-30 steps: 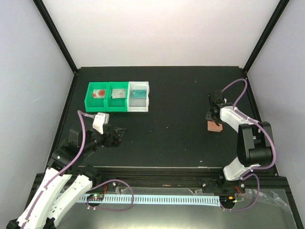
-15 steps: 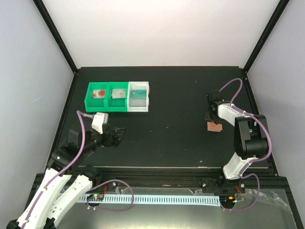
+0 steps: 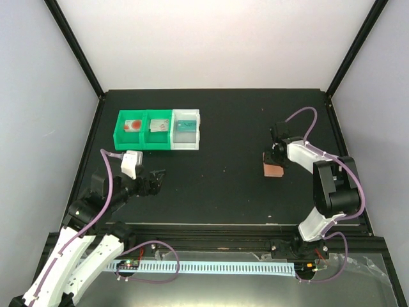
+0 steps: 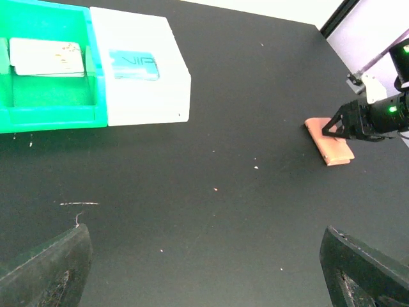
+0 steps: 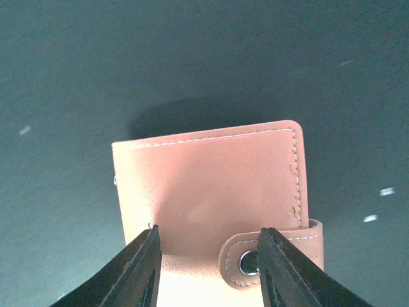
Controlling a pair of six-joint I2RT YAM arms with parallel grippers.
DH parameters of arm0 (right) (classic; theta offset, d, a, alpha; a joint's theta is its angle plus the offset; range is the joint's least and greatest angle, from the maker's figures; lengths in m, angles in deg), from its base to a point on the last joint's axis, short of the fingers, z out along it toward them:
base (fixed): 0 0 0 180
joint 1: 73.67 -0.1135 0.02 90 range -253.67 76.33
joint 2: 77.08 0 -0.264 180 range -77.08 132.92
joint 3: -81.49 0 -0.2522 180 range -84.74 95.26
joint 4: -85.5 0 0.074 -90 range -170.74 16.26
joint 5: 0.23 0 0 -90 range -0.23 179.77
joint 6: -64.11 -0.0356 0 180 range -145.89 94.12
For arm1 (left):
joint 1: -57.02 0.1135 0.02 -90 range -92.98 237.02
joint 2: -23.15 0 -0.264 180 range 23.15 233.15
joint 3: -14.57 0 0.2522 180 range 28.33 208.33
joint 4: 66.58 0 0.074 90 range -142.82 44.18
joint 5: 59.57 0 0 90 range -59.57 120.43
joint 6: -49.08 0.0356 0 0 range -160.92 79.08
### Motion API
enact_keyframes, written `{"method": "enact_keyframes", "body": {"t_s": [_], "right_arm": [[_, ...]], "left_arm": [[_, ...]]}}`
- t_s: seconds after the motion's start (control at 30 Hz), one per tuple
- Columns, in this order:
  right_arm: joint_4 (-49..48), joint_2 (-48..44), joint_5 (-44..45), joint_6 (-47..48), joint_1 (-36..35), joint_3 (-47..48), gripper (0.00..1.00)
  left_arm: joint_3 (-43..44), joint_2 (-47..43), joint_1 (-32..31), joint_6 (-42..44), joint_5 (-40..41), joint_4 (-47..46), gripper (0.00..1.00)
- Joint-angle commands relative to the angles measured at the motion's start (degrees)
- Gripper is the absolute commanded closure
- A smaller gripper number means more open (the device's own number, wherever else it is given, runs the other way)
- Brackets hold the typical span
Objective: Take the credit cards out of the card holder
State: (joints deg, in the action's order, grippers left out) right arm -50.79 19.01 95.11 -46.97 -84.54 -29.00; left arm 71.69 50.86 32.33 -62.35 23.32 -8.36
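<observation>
At three o'clock on the table (image 3: 223, 192), the card holder (image 3: 273, 171) lay flat, snapped closed. It looked light, soft and likely to slide, best pinched across its thin edges. The right gripper (image 5: 208, 231) pointed down, jaws half apart over its face, clasping nothing. The left gripper (image 4: 204, 272) gaped wide at nine o'clock.

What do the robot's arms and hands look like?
The left arm and right arm are white shells with black joints, each trailing a looping purple cable. The left hand and right hand each have two dark, pointed fingers.
</observation>
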Motion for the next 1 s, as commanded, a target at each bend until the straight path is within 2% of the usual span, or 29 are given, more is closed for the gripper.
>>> {"method": "enact_keyframes", "body": {"t_s": [0.0, 0.43, 0.73, 0.97], "right_arm": [[2.0, -1.7, -7.8, -1.9, -5.3, -3.3, 0.58], [2.7, -5.8, -10.9, -8.5, -21.5, -6.6, 0.60], [9.1, -10.7, -2.3, -4.5, -22.5, -4.6, 0.65], [5.7, -9.2, -5.3, -4.3, -23.1, -5.9, 0.69]], "left_arm": [[0.2, -0.2, 0.5, -0.4, 1.5, -1.0, 0.01], [0.2, 0.1, 0.5, -1.4, 3.3, -0.7, 0.01], [0.0, 0.4, 0.5, -1.6, 2.7, -1.2, 0.01], [-0.2, 0.6, 0.5, -1.6, 2.8, -1.4, 0.01]]}}
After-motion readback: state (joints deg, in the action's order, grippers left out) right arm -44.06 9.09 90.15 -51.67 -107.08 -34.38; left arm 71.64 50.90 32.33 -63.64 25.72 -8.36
